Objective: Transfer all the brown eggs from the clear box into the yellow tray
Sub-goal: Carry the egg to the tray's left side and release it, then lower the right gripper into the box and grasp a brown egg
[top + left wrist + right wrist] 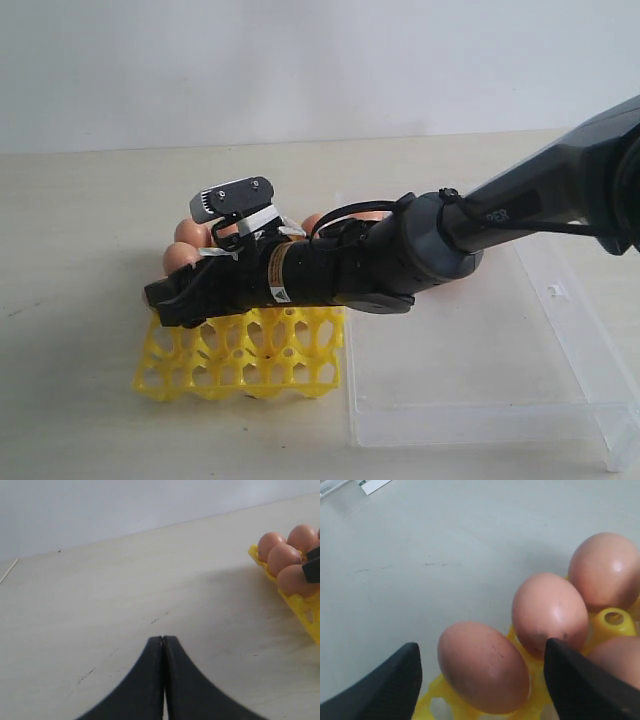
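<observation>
right gripper (481, 645): hanging apart, straddling a brown egg (482, 667) sitting in the yellow tray (600, 627)
left gripper (163, 639): pressing together over the surface (125, 590), beside the tray

L gripper (162, 641) hung over pale table (125, 590), jaws pressed tight together, tips pointing twd the wall. Yellow tray (306, 609) lay at edge of view, well apart from gripper, w/ four brown eggs (284, 559) close-packed in its cups.
</observation>
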`<control>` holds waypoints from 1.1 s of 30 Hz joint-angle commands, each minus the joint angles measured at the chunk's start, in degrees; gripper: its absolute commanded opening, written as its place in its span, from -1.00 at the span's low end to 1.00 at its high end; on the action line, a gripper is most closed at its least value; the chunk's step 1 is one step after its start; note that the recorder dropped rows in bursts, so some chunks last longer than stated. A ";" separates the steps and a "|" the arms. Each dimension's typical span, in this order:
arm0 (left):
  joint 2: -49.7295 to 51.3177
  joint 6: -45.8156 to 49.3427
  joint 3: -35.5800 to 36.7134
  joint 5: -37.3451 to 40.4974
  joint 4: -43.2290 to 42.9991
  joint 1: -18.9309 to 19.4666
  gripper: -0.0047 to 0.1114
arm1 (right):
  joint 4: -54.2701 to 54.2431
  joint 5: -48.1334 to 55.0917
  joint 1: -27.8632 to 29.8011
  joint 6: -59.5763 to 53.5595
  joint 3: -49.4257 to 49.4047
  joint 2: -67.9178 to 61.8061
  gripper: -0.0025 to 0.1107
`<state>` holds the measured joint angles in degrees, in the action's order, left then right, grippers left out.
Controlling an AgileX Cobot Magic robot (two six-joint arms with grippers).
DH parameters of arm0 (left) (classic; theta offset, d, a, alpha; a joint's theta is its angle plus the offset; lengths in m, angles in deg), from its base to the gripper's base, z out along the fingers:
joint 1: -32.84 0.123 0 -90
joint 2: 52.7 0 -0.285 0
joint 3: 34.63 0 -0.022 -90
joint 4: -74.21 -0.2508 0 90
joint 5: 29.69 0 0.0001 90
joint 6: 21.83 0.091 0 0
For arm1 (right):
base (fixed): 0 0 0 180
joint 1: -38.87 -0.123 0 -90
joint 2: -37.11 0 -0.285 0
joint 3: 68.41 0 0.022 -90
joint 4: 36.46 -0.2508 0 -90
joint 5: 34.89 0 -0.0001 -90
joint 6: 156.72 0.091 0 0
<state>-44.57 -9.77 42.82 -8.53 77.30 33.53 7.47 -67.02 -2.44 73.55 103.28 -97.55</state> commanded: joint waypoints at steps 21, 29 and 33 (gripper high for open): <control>-0.35 -0.30 -0.23 -0.51 0.44 0.13 -0.92 | -16.22 80.76 11.84 -19.29 -0.01 26.88 -0.51; -0.35 -0.30 -0.23 -0.51 0.44 0.13 -0.92 | -24.96 70.99 19.96 -11.15 -0.01 19.78 -0.03; -0.35 -0.30 -0.23 -0.51 0.44 0.13 -0.92 | -28.10 64.70 20.37 -9.92 -0.01 17.75 -0.03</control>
<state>-44.57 -9.77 42.82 -8.53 77.30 33.53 -18.33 2.68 17.53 62.00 103.28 -78.75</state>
